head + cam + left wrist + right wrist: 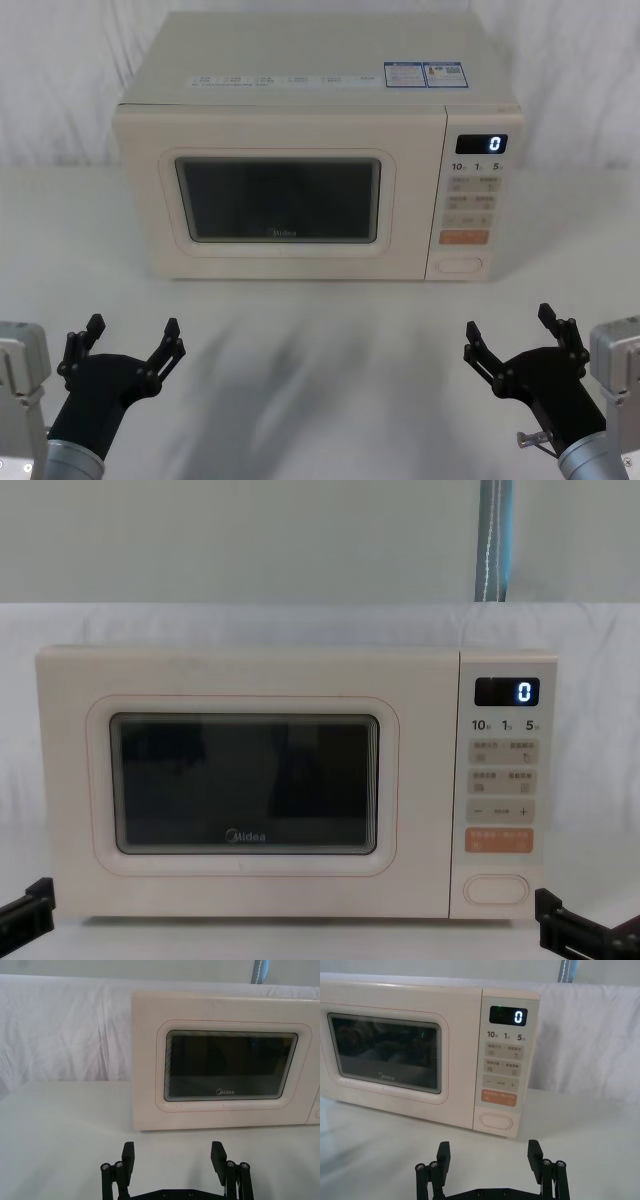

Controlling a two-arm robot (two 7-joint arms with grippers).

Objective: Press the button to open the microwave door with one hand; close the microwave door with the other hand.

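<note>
Head view, left to right: left gripper point(128, 342) hovers low over the white table point(320, 370), near the robot, well short of the microwave point(315, 150). Jaws spread wide, nothing between them. Its wrist cam shows the same: black fingers point(128, 1156) apart, empty, aimed at the door's left part.

Microwave sits centre-back on the table, front facing the robot. Microwave door point(275, 196) is shut, flush w/ the front; dark window w/ Midea logo along its lower edge. Right of the door is the control panel: display point(481, 144) reads 0, small keys below it, then an orange key point(464, 237), and at the very bottom the button point(459, 265), a cream oval, nothing touching it.

Right gripper point(515, 339) hovers low over the table on the right, roughly in line w/ the panel but well apart from it. Jaws wide open, empty. Right wrist cam looks at the panel w/ the button point(495, 1121) just above and between the open fingers point(535, 1152). Chest view: both gripper tips at the bottom corners, below the microwave front.
</note>
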